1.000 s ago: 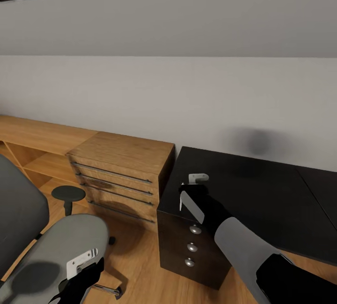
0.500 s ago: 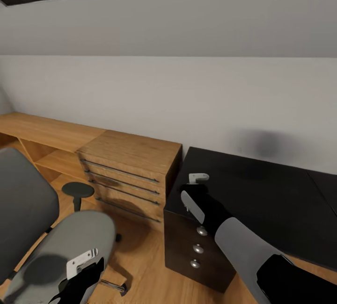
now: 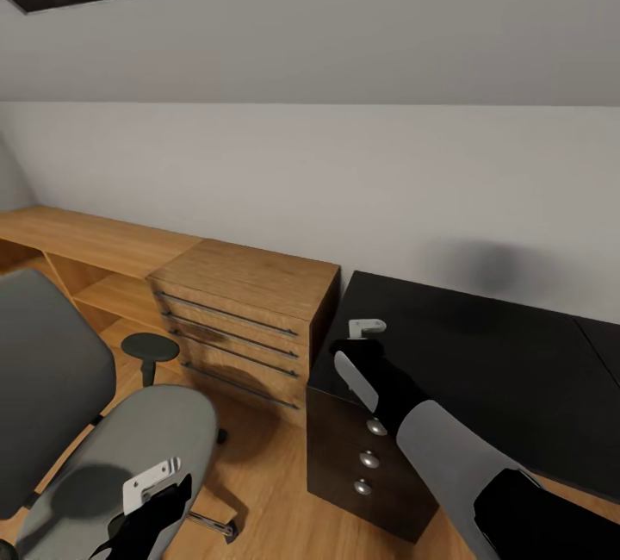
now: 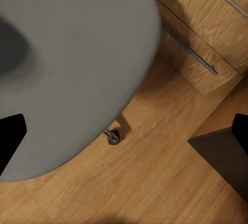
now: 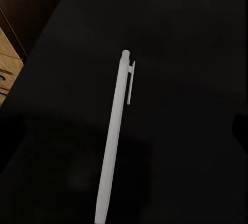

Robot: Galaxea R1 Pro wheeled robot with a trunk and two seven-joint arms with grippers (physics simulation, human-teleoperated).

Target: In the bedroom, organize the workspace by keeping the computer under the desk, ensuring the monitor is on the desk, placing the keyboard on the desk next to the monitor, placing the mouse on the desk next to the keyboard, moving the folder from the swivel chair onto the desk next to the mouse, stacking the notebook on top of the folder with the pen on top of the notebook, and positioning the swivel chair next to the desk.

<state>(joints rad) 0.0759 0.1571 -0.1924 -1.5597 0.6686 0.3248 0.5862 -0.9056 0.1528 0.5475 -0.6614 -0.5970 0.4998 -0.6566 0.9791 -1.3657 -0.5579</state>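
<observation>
Black desk [image 3: 482,370] below right gripper [image 5: 121,219] open above one pen [image 5: 114,146]; left gripper [image 3: 151,500] released.

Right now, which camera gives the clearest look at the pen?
The right wrist view: the pen runs long and white against the black desk, clip visible. In the head view, the right tool hides it.

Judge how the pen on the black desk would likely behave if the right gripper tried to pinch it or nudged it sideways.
The pen looks thin, straight and rigid, so it probably stays stiff and weighs little. Its round barrel lies flat on the glossy desk, so a nudge may roll or skid it, though the side clip might stop a roll. Being so low, it probably needs a precise pinch.
</observation>
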